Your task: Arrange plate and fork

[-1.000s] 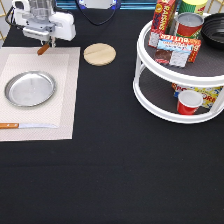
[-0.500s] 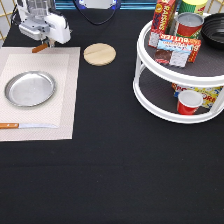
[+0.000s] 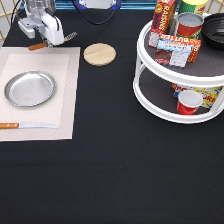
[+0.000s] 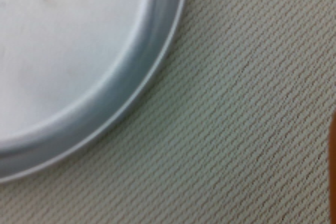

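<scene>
Holding the fork [image 3: 50, 42] at the exterior view's top-left, the gripper [image 3: 46, 36] hangs above the far edge of the placemat [image 3: 67, 100]; we see the brown-orange handle sticking out toward the exterior view's left and the tines poking out to the right, so the fingers look closed on its middle, w/ the fork roughly level and clear of the mat.

The plate [image 3: 30, 89] sits on the placemat, toward its left half, approx. centred; the wrist view shows its raised rim [image 4: 127, 100] over the woven mat. A knife [image 3: 27, 125] lies along the mat's near edge, apart from the plate. A wooden coaster [image 3: 99, 54] rests on the black table [image 3: 115, 170] just beside the mat's far-right corner, and a two-tier turntable [image 3: 165, 107] of cans and packets stands well apart at the right.

Handling, as we judge it: the fork is light and stiff, but thin, and metal is slick, so it could pivot in the grip if taken off-centre; mid-shaft near the handle/metal junction seems the best hold. The plate is rigid, shallow, prob. slippery; its rim is the only real purchase.
</scene>
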Controlling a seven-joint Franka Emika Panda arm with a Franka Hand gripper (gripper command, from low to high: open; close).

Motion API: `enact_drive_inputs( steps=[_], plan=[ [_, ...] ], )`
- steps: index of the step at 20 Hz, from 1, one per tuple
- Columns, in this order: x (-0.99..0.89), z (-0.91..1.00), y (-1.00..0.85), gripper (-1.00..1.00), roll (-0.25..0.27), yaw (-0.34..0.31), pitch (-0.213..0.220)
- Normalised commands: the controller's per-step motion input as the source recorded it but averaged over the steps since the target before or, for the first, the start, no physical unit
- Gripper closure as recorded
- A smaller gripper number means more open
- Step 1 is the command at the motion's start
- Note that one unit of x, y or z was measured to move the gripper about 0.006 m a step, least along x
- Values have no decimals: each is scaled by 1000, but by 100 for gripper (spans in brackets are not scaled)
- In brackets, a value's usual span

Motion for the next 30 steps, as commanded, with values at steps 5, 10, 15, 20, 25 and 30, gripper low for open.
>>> enact_drive_inputs(
  steps=[5,10,15,20,25,30],
  plan=[
    [194,-13,-401,100,74,-143,2],
    [70,-90,-251,100,36,-222,0],
    [62,-49,-286,100,74,-198,0],
    [80,-13,-351,100,95,-165,16],
    [137,0,-405,100,86,-143,11],
    [214,-4,-334,100,86,-155,21]
  ],
)
